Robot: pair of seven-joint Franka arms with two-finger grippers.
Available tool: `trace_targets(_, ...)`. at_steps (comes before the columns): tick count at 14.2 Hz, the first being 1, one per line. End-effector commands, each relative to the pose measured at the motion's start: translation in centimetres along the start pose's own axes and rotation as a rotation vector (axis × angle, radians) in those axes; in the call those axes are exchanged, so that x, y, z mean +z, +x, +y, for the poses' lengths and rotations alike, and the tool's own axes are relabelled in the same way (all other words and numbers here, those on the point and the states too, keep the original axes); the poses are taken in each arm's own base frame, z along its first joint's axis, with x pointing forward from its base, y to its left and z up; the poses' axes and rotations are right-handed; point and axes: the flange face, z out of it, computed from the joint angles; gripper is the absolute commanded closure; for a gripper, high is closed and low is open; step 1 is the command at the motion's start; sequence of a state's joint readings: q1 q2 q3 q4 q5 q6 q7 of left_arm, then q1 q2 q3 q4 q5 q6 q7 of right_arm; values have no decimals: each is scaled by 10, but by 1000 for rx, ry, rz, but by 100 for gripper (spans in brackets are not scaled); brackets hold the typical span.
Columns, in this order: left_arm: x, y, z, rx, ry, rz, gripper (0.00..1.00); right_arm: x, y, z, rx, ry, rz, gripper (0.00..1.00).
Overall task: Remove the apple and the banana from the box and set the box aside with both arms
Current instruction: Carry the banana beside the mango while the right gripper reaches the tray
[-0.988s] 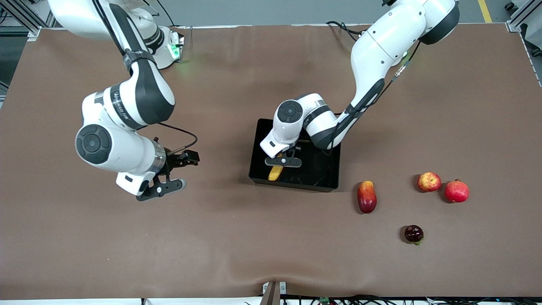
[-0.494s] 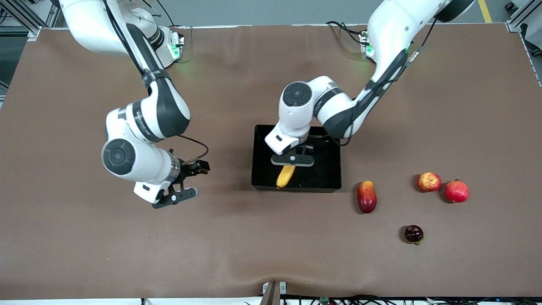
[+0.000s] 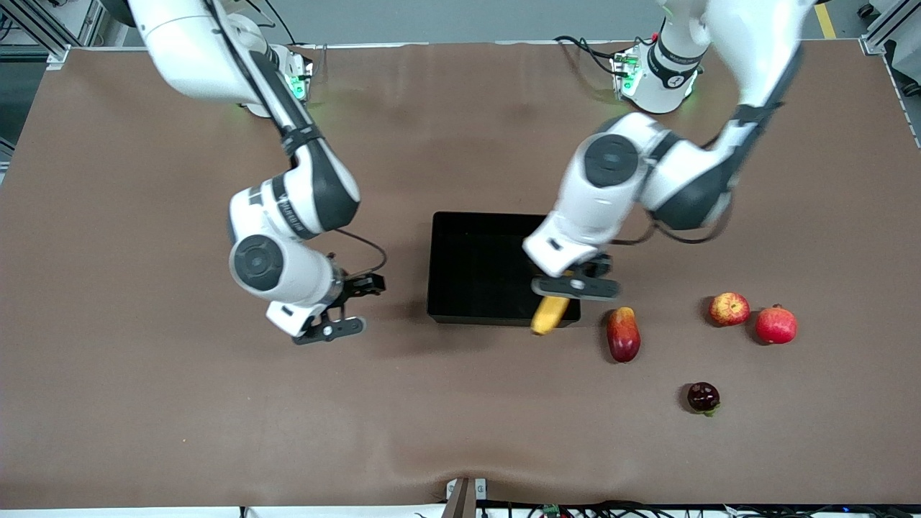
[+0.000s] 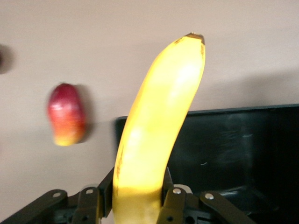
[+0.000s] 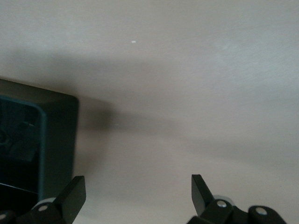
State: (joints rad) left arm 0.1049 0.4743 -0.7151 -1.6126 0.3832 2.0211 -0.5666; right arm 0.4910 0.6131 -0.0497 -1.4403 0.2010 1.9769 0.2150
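Observation:
The black tray lies mid-table. My left gripper is shut on the yellow banana and holds it in the air over the tray's corner at the left arm's end, nearest the front camera. In the left wrist view the banana stands between the jaws of the left gripper, with the tray below. The streaked apple sits on the table toward the left arm's end. My right gripper is open and empty over bare table beside the tray, as the right wrist view shows, with the tray at its edge.
A red-yellow mango-like fruit lies close to the tray's corner, under the banana's side; it also shows in the left wrist view. A solid red crowned fruit sits beside the apple. A dark round fruit lies nearer the front camera.
My left gripper has carried the banana up from inside the tray and toward the left arm's end, to over the tray's corner. My right arm has moved closer to the tray.

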Motion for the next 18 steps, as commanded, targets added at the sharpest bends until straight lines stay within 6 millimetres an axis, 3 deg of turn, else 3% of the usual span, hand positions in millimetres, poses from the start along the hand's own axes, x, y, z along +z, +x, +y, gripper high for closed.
trace_targets(1, -2, -1, -88, -8, -34, -63, 100, 18, -19, -40, 98, 4, 20, 0)
trace_targets(3, 19, -6, -150, -41, -29, -112, 100, 33, -30, -73, 138, 3, 29, 0)
trace_targets(5, 40, -12, -186, -41, 5, -137, 100, 51, -35, -87, 146, -3, 21, 0)
trace_targets(6, 54, -14, -214, -57, 30, -143, 100, 57, -39, -95, 138, -8, 14, 0)
trace_targets(9, 101, -19, -254, -103, -17, -175, 100, 84, -55, -126, 155, -24, 0, 0)
trace_targets(11, 140, -20, -274, -107, -25, -181, 100, 96, -54, -129, 168, -21, 14, 0)
trace_targets(13, 164, -17, -283, -96, -24, -149, 100, 111, -51, -124, 175, -28, 7, 0)
trace_targets(14, 177, -16, -291, -93, -19, -132, 100, 117, -52, -125, 175, -33, 1, 9)
trace_targets(15, 189, -15, -295, -84, -19, -111, 100, 119, -52, -125, 177, -36, -3, 27)
trace_targets(18, 205, -4, -280, -56, -34, -81, 100, 120, -54, -129, 212, -17, -14, 100)
